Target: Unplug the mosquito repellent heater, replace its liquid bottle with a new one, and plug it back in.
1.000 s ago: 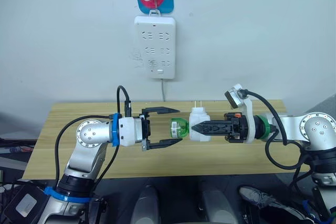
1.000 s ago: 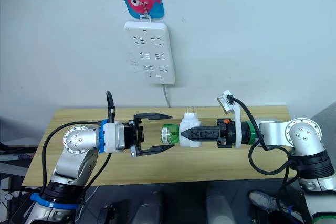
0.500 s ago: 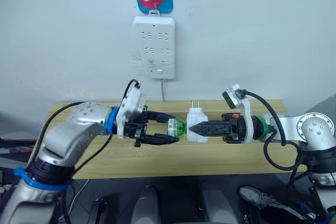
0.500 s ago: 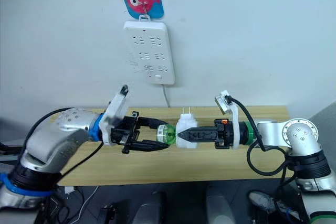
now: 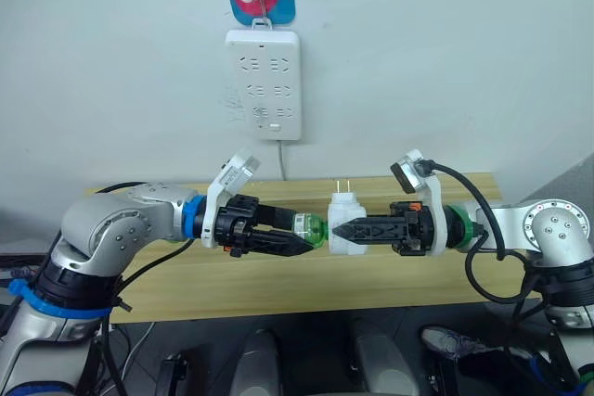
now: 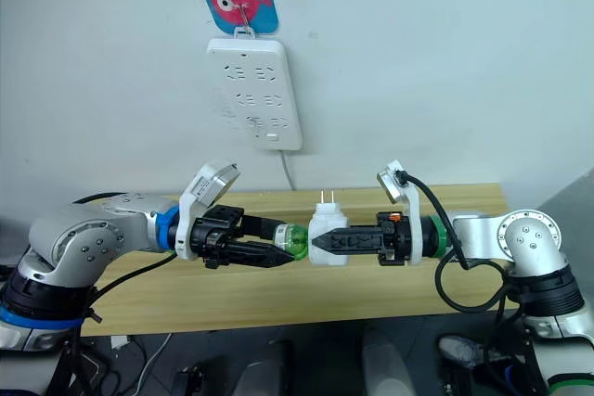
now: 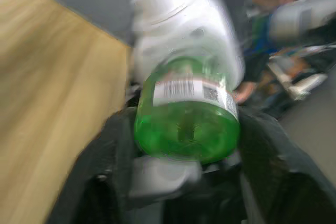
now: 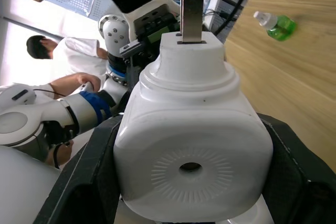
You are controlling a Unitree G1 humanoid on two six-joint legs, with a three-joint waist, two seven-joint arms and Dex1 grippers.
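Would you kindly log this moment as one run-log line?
heater: unplugged, in right pincer | green bottle: attached, gripped by left pincer | power strip: vacant

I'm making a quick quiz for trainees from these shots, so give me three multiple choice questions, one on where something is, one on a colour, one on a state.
1. Where is the heater?
A. Plugged into the wall socket strip
B. Held above the table by the right gripper
C. Lying on the table

2. What colour is the bottle fitted in the heater?
A. Green
B. Red
C. Blue

3. What is the left gripper doing?
A. Open, away from the bottle
B. Shut on the socket strip
C. Shut on the bottle

Answers:
1 B, the right gripper clamps its white body in mid-air, prongs up.
2 A, the left wrist view shows clear green plastic.
3 C, its fingers close around the bottle's base.
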